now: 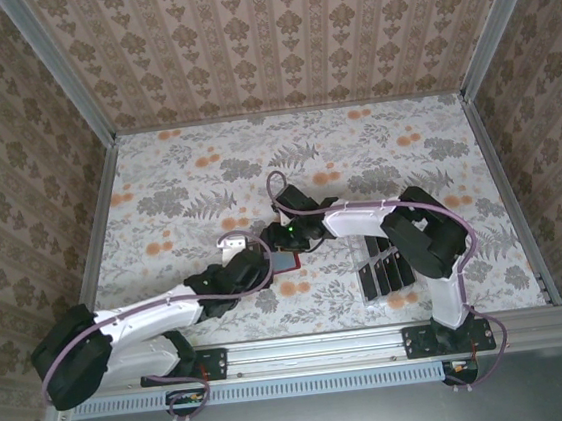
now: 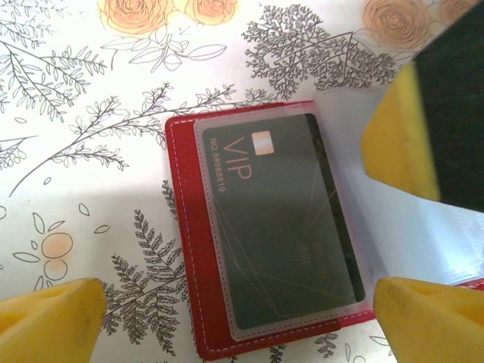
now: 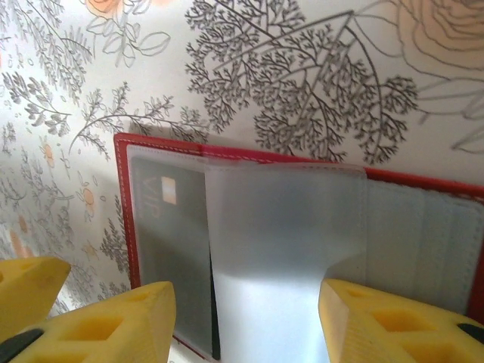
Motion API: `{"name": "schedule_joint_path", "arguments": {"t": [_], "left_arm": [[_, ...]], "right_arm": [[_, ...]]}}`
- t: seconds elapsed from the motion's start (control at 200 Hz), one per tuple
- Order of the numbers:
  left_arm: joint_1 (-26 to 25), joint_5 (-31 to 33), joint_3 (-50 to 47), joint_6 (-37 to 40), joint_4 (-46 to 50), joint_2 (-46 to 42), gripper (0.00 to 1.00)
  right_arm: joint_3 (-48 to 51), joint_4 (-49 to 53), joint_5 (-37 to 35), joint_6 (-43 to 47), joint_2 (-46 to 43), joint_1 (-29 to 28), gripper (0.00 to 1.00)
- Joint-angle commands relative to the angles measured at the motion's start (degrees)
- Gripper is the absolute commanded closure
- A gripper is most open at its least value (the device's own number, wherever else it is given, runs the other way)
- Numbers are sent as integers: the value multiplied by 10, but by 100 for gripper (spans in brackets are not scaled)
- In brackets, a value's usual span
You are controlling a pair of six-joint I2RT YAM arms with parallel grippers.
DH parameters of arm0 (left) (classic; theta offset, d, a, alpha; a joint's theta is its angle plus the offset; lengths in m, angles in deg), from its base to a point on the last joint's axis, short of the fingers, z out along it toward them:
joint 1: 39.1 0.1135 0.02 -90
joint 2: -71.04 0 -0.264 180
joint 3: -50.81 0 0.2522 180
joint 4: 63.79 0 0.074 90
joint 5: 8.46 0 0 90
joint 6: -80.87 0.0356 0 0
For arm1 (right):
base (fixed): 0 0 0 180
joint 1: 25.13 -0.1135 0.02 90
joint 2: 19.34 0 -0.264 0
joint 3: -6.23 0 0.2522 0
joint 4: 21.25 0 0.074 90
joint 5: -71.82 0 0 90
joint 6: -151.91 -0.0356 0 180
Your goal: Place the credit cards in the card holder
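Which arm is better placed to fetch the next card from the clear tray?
Probably right: the clear tray of credit cards stands beside its base. Left gripper and right gripper both hover at the card holder, so the left would have to cross over.

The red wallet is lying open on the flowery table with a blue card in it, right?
No, the card in it is black, not blue; the left wrist view shows it. The red wallet does lie open on the flowery table.
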Motion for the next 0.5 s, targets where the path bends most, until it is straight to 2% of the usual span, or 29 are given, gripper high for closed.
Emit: {"name": "schedule_joint_path", "arguments": {"t": [0.0, 0.495], "left_arm": [[3, -6, -7, 21, -11, -17, 0], [2, -8, 17, 31, -41, 40, 0]], "right_arm": [[-11, 0, 11, -10, 18, -6, 45], [-7, -26, 32, -35, 26, -10, 46]]}}
